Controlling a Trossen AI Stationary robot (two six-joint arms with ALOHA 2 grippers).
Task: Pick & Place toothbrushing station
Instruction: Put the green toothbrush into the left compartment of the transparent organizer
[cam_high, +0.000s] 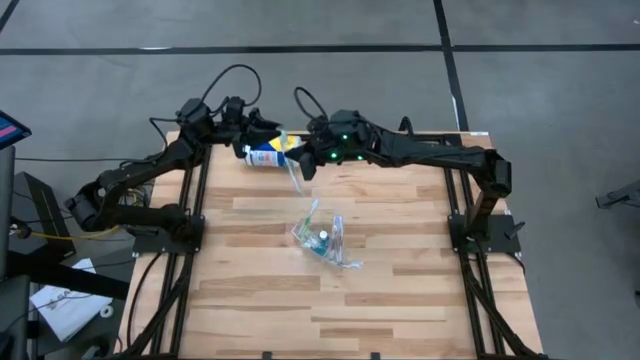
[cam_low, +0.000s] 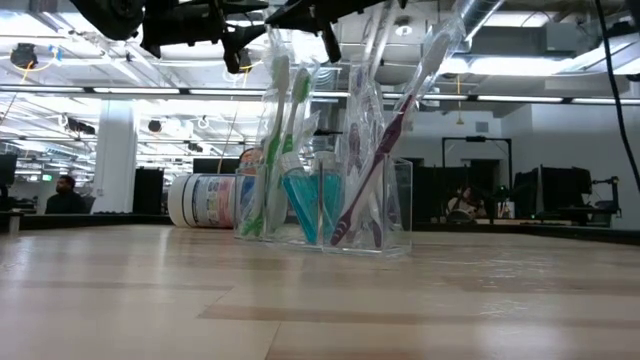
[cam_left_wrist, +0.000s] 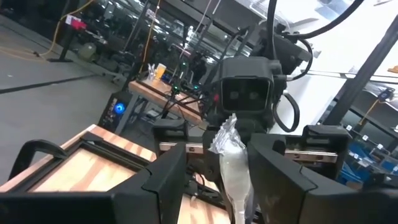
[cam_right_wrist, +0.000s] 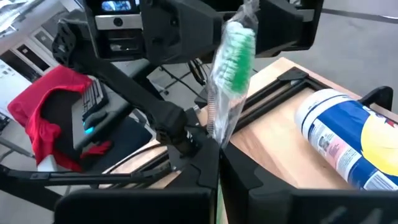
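A clear cup (cam_high: 320, 238) stands mid-table on its base, holding several wrapped toothbrushes and blue tubes (cam_low: 300, 205); it also shows in the low view (cam_low: 345, 205). My right gripper (cam_high: 300, 165) is near the far edge, shut on one wrapped toothbrush with green bristles (cam_right_wrist: 236, 56). My left gripper (cam_high: 272, 135) faces it. It is open, its fingers standing on either side of the brush's head end (cam_left_wrist: 233, 168). It also shows in the right wrist view (cam_right_wrist: 233, 25). My right gripper pinches the wrapped toothbrush's handle (cam_right_wrist: 216, 134) between its two shut fingers (cam_right_wrist: 242, 180). It comes about level from the table's right side. The brush stands across the fingers, head end up, lifted clear of the table.
A white, blue and yellow canister (cam_high: 265, 155) lies on its side at the far left of the table, just below both grippers; it also shows in the right wrist view (cam_right_wrist: 348, 143). Bare wood lies toward the near edge (cam_high: 330, 310).
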